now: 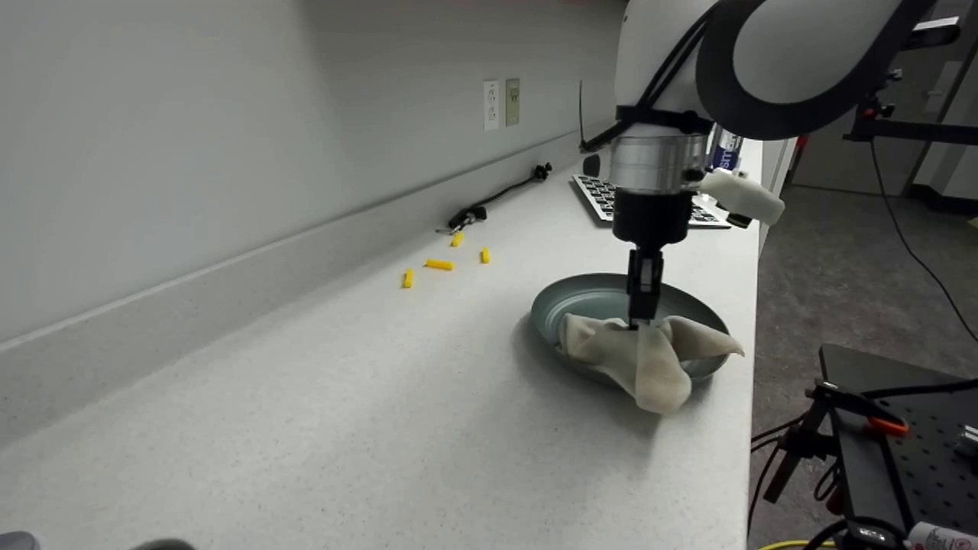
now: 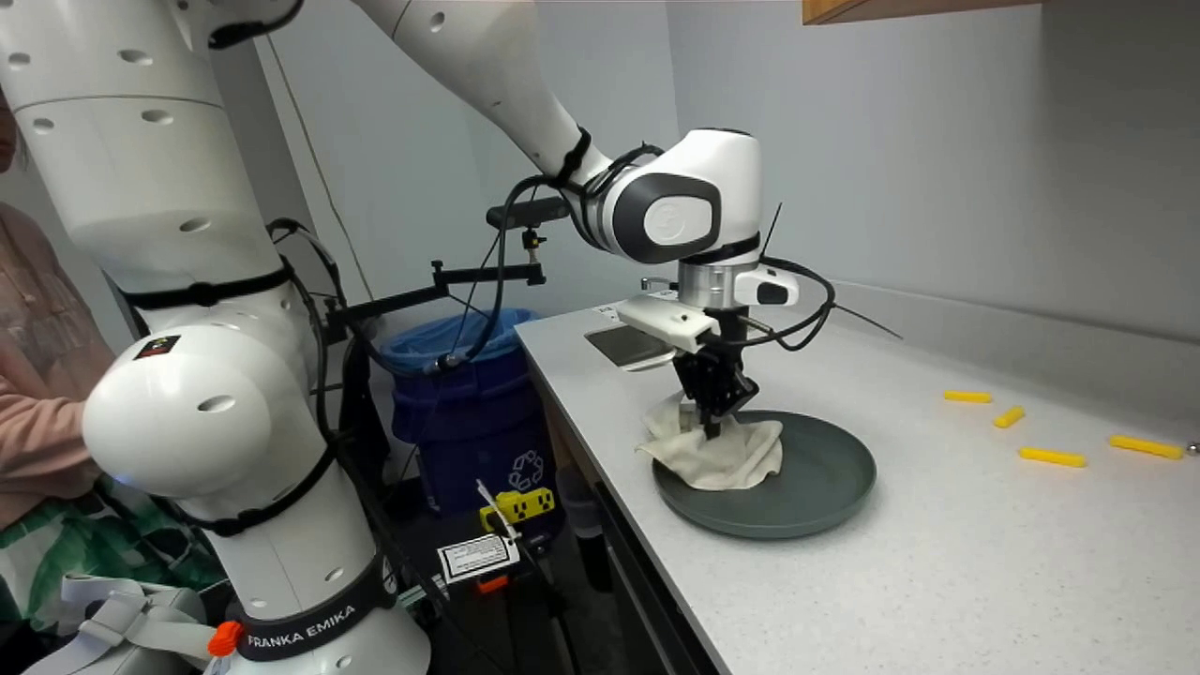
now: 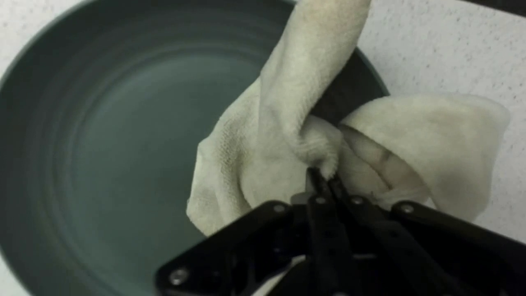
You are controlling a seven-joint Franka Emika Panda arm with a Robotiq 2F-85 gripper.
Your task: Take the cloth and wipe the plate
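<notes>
The off-white cloth (image 1: 661, 378) is bunched over one side of the dark green round plate (image 1: 584, 294) on the white counter. In an exterior view, the cloth (image 2: 727, 459) lies on the plate (image 2: 825, 478), with part over the rim. My gripper (image 1: 642, 321) points straight down above that side of the plate. In the wrist view, my gripper (image 3: 323, 174) is shut on a fold of the cloth (image 3: 283, 176). One cloth flap hangs past the rim of the plate (image 3: 135, 156). The plate's surface under the cloth is hidden.
Several short yellow pieces (image 1: 439, 265) lie near the wall, also in an exterior view (image 2: 1052, 457). A keyboard (image 1: 600, 195) lies behind the plate. A black cable (image 1: 497, 200) runs along the wall. The counter's edge (image 1: 752, 428) is close beside the plate.
</notes>
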